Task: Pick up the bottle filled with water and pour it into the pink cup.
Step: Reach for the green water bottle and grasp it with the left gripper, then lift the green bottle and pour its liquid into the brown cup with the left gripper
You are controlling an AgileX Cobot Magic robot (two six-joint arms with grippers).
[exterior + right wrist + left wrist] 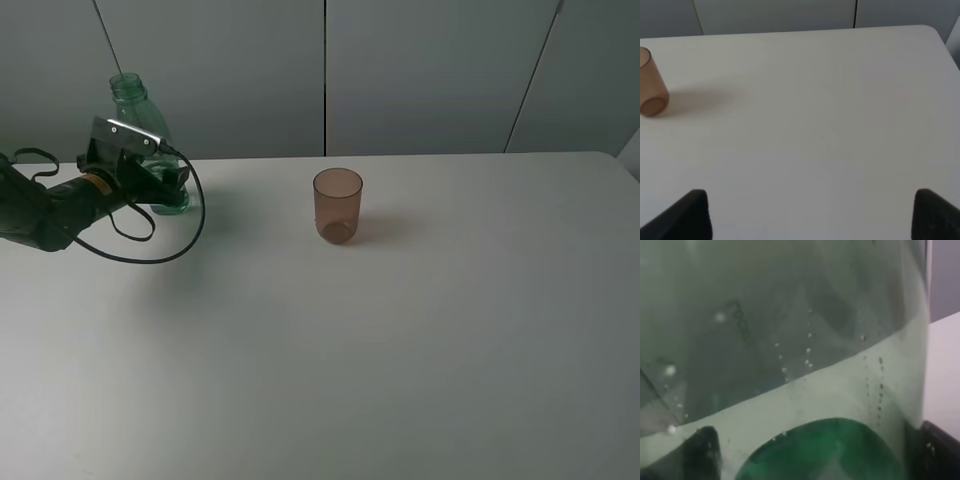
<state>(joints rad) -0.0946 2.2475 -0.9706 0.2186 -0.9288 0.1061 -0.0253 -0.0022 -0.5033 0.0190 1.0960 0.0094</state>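
The step in hand is the grasp of the bottle (140, 115). It stands upright at the far left of the table (450, 350), and the left arm (50, 210) reaches it from the side, low on the body. In the left wrist view the green wall of the bottle fills almost the whole picture, with the left fingers (940, 450) showing at both sides of it, so the bottle is between them. Whether they already press on it or only stand around it, I cannot tell. How much water is inside is also not clear, only small drops on the plastic.

The pink cup (337, 205) stands upright near the middle of the table, well apart from the bottle, and looks empty. The right fingers (690, 215) are spread wide with nothing between them, over bare table to the side of the cup.

I judge that the next move needs a firm hold first, because the bottle has no cap. After that comes a straight lift, a carry toward the cup, and a slow tilt with the neck over the cup's mouth.
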